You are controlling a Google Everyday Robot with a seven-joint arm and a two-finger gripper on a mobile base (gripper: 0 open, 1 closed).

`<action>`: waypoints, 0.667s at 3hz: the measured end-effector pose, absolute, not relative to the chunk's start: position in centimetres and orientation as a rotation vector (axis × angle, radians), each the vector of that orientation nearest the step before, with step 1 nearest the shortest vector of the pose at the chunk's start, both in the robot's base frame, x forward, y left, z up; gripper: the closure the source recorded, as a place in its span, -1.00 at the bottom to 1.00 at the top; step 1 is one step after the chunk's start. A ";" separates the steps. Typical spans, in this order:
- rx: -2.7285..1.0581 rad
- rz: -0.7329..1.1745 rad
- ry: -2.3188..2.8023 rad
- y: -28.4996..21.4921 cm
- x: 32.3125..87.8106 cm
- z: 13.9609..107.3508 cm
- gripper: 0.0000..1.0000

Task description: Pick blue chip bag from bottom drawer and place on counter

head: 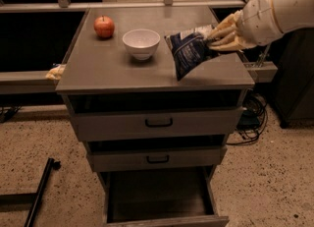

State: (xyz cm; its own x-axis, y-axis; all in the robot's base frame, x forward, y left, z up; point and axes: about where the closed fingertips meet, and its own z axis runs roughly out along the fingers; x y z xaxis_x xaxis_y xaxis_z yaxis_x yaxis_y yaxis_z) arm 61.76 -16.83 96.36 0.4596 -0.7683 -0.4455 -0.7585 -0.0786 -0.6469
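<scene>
My gripper reaches in from the right, over the right side of the counter. It is shut on the top edge of the blue chip bag. The bag hangs tilted from it, its lower corner close to the counter top, to the right of the white bowl. The bottom drawer is pulled open below, and its dark interior looks empty. The arm hides the smaller silvery-blue item at the counter's back right.
A white bowl stands mid-counter and a red apple at the back left. The two upper drawers are closed. A shelf rail runs left of the cabinet. Cables lie on the floor right. A black bar lies on the floor left.
</scene>
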 end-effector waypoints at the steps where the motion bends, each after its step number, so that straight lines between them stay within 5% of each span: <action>1: -1.805 -0.012 1.270 -16.4 64.8 96.1 1.00; 2: -1.786 -0.007 1.272 -16.5 67.1 95.2 1.00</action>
State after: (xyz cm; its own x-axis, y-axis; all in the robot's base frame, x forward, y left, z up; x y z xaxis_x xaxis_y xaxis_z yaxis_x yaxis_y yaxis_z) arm 67.14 -16.47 95.24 0.4674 -0.7502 -0.4677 -0.7452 -0.0496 -0.6650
